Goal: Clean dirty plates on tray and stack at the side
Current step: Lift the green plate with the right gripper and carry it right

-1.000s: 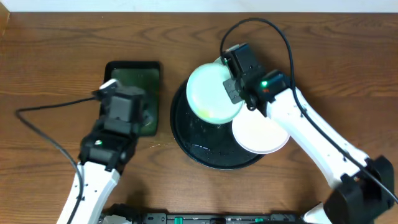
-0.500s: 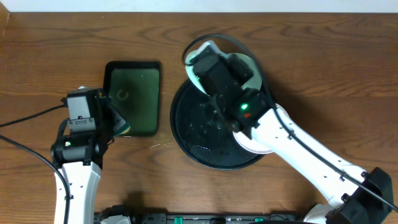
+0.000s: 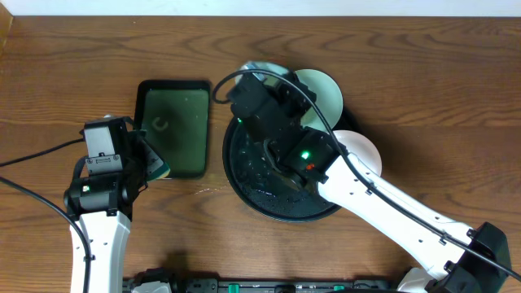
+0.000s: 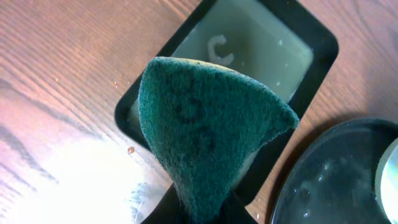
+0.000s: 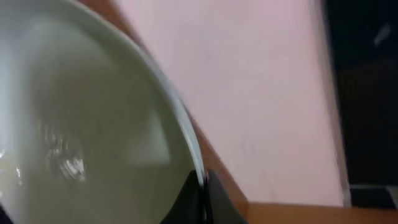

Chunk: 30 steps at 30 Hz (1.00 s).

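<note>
My right gripper (image 3: 254,85) is shut on the rim of a pale mint-blue plate (image 5: 93,124) and holds it tilted above the back left of the round black tray (image 3: 269,199). In the overhead view only a sliver of that plate (image 3: 264,67) shows past the wrist. A second mint-blue plate (image 3: 321,89) lies at the tray's back right. The white plate (image 3: 358,150) lies at the tray's right rim, partly under my right arm. My left gripper (image 3: 151,167) is shut on a green scouring sponge (image 4: 205,124) beside the rectangular tray's left front corner.
A smaller rectangular black tray (image 3: 142,114) with cloudy water stands left of the round tray; it also shows in the left wrist view (image 4: 317,43). The round tray's wet surface (image 4: 336,180) shows at lower right there. Cables trail from both arms.
My right arm has swung left across the round tray with the mint plate, uncovering the second mint plate and more of the white one. My left arm drew back left off the rectangular tray.
</note>
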Each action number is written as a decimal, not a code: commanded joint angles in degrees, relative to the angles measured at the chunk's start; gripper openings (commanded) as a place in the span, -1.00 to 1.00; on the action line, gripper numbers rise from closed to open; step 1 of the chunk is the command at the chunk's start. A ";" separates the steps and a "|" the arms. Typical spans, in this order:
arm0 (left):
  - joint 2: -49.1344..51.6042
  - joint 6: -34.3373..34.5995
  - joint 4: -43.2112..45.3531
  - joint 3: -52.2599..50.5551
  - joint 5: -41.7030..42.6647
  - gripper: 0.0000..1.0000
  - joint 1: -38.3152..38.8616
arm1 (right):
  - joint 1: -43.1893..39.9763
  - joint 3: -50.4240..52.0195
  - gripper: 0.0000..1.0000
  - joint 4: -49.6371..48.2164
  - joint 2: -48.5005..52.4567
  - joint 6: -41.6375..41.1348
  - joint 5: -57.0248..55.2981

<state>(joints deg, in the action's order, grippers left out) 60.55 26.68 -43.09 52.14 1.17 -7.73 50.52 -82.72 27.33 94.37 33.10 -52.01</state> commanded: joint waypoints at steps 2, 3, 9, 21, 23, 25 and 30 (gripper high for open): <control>0.04 -1.16 -0.55 -0.59 -0.13 -0.85 -0.24 | -1.77 -0.72 -0.98 9.31 1.62 -3.74 16.63; 0.04 -1.16 -0.52 -0.59 -0.11 -0.85 -0.24 | -2.10 -0.72 -0.98 9.88 2.23 -3.98 16.96; 0.04 -1.18 -1.05 -0.59 -0.11 -0.85 -0.24 | -4.74 -0.74 -0.98 1.81 2.01 -15.74 6.62; 0.04 -1.16 -1.62 -0.59 -0.31 -0.85 -0.24 | -29.90 -0.74 -0.97 10.84 1.90 -23.71 59.84; 0.04 -1.16 -1.20 -0.59 -0.28 -0.85 -0.24 | -37.24 -0.74 -0.98 11.04 2.62 -26.29 68.02; 0.04 -1.16 -1.03 -0.59 -0.28 -0.85 -0.24 | -44.17 -0.74 -0.97 10.99 3.17 -28.15 74.31; 0.04 -1.16 -1.03 -0.59 -0.28 -0.85 -0.24 | -60.54 -0.72 -0.97 11.54 4.81 -32.02 79.69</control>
<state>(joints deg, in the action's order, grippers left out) 60.64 26.52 -44.36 52.10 1.17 -7.73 -3.97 -82.81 38.41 98.17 5.82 18.65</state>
